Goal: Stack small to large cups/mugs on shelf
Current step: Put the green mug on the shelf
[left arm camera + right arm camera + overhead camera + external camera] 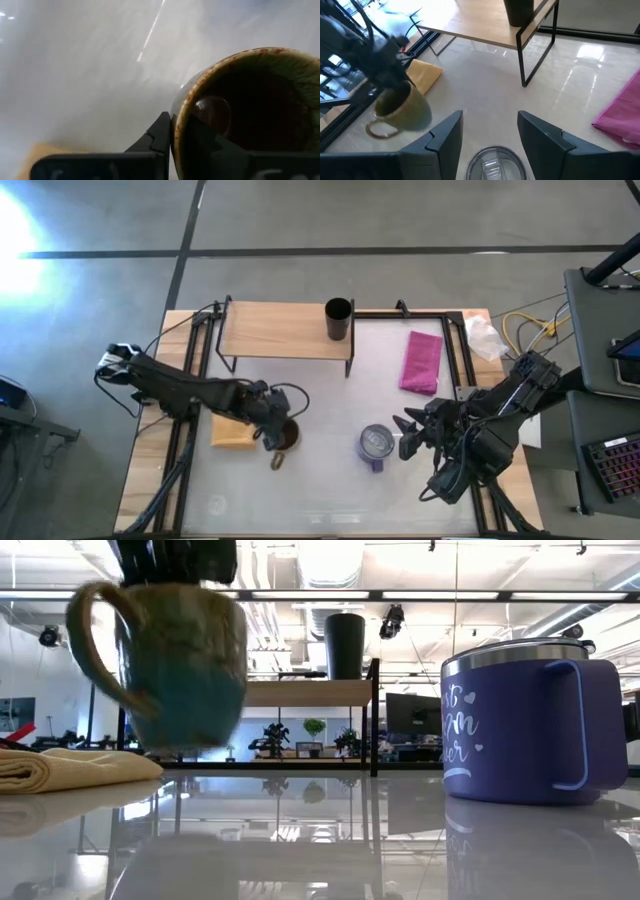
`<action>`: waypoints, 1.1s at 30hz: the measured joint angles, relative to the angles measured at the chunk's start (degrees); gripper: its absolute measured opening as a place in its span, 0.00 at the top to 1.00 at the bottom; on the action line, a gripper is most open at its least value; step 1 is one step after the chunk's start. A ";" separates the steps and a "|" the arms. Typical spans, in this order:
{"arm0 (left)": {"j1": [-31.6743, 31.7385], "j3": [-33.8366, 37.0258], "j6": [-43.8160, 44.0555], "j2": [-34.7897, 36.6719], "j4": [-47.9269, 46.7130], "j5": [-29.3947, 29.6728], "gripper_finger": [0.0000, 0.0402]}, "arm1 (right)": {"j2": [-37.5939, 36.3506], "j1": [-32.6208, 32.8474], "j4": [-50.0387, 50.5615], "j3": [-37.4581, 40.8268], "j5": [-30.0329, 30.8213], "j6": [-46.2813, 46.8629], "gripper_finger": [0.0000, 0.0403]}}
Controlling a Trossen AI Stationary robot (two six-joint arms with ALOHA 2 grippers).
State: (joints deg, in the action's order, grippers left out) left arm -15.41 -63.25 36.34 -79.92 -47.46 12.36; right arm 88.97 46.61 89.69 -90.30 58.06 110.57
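**Lifting the olive mug: step two of the stack**

Left claw is clamped on the rim of the olive-brown mug, one finger inside the wall and one outside, as the left wrist view shows. In the low view the mug hangs clear of the surface, tilted, handle toward the front edge. It sits just beside the yellow-tan pad, well short of the shelf.

Small black cup stands upright at the right end of the shelf. The rest of the board is bare.

Purple mug, silvery lid on, stands on the surface near the front, handle toward the front edge. Right claw waits just beside it, fingers partly open and holding nothing; the right wrist view shows the lid between and below the two fingers. Pink cloth lies to the right of the shelf, not involved.

Judgement: middle cup in hand, task roughly one third done. Next move calls for carrying the mug above board height, levelling it, and setting it down beside the black cup without knocking it. The rim pinch is a risk for swing or slip in transit
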 joint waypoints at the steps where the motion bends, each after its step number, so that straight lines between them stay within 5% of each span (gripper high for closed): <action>1: 0.42 -2.09 -0.83 0.14 -3.24 0.14 0.96 | 0.00 0.00 0.00 0.00 0.00 0.00 0.55; 7: 4.33 -15.85 -5.96 0.48 -17.92 3.95 0.96 | 0.00 0.00 0.08 0.00 0.13 -0.57 0.55; 15: 17.37 -26.82 -16.76 0.46 -23.81 5.34 0.96 | 0.00 -0.02 0.11 0.00 0.50 -1.07 0.55; 25: 39.24 -32.28 -31.06 0.18 -22.57 0.45 0.96 | 0.02 -0.15 0.03 0.00 3.22 0.63 0.55; 33: 49.30 -32.25 -40.03 -3.06 -17.43 -5.65 0.96 | 0.04 -2.30 -0.12 1.49 3.48 4.37 0.55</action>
State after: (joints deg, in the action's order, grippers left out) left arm 33.89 -95.50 -3.69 -82.98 -64.89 6.70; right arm 89.01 44.31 89.57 -88.82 61.54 114.94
